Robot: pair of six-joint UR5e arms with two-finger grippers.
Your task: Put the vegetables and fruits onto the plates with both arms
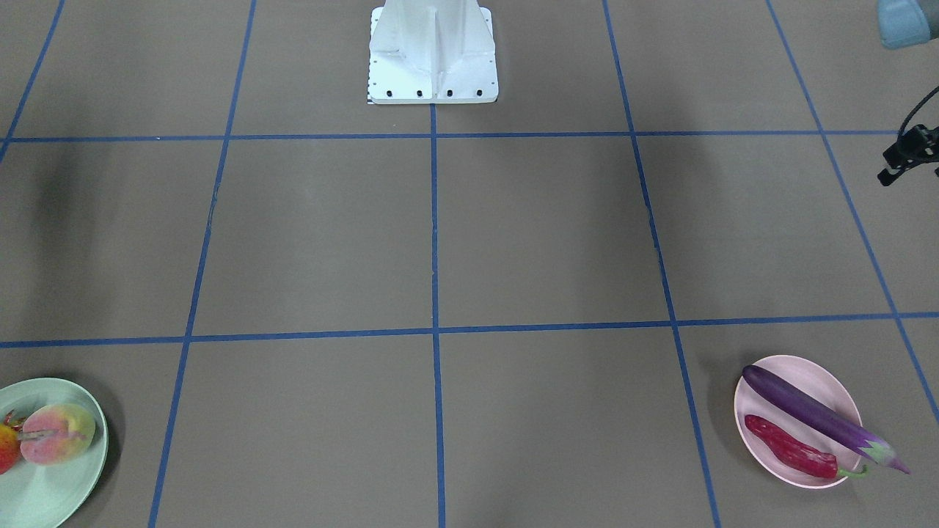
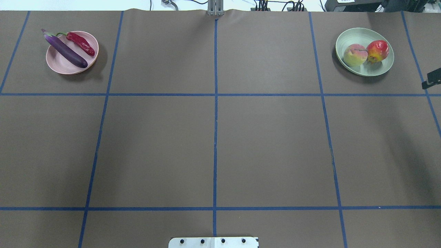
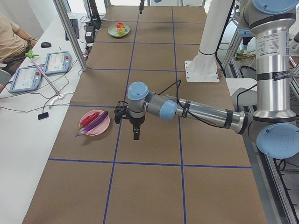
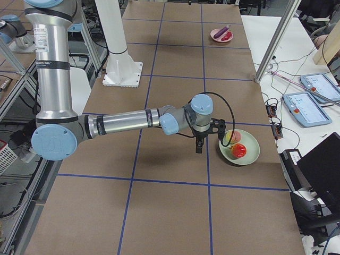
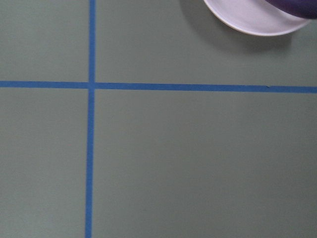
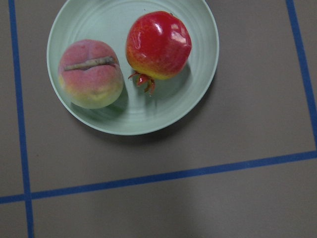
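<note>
Eggplant [image 1: 814, 414] on pink plate [image 1: 821, 378]: glossy, slick, prob. light, stiff; grab mid-shaft. L fingers [image 3: 136, 134], R fingers [image 4: 198, 147]: open.

The tabletop [image 2: 155, 144] is covered in matt brown paper crossed with smooth blue tape [image 2: 215, 137]. The mint green plate [image 6: 99, 20] and pink plate [image 2: 60, 63] look like matt plastic. The eggplant [image 2: 65, 51] and red-and-yellow fruit [image 6: 158, 44] are glossy, the peach [image 6: 91, 82] dull.
</note>
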